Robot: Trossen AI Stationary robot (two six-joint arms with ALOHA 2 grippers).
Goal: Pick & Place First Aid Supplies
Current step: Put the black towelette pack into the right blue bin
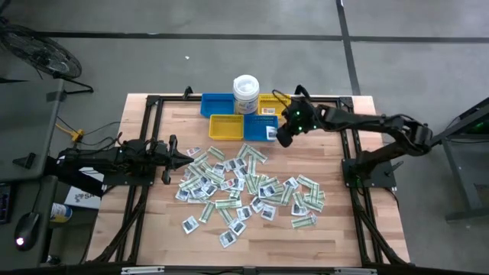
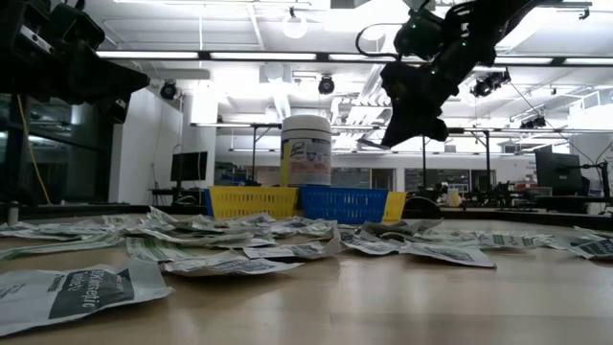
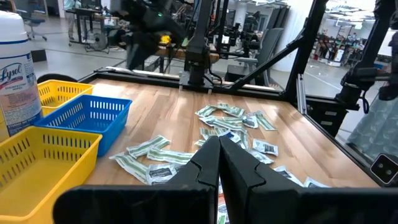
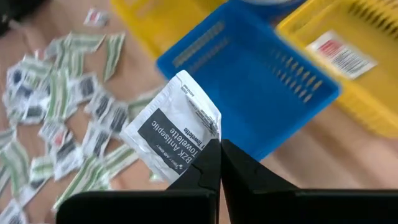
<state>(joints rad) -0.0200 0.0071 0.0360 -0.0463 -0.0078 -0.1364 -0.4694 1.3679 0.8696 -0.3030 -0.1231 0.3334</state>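
Your right hand [image 4: 219, 163] is pinched fully closed on one white square paper packet [image 4: 174, 127]; its dark band reads "BZK Antiseptic Towelette". You hold it in the air, just above the near edge of a small blue plastic bin [image 4: 261, 81]. Beyond that bin from the hand lies a yellow plastic bin [image 4: 348, 68] with a small red-and-white packet in it.

From above you can count four bins: two blue and two yellow, grouped around a white lidded tub [image 1: 246, 93]. The tub's label reads "Lysol" in the left wrist view.

The other first aid packets [image 1: 244, 187], white squares and pale green-and-white strips, lie scattered on the wooden tabletop [image 1: 344, 237] below and to the side of the right hand. There are dozens, too many to count exactly.

Your left hand [image 3: 217, 162] is closed and empty, raised over the tabletop beside the pile.
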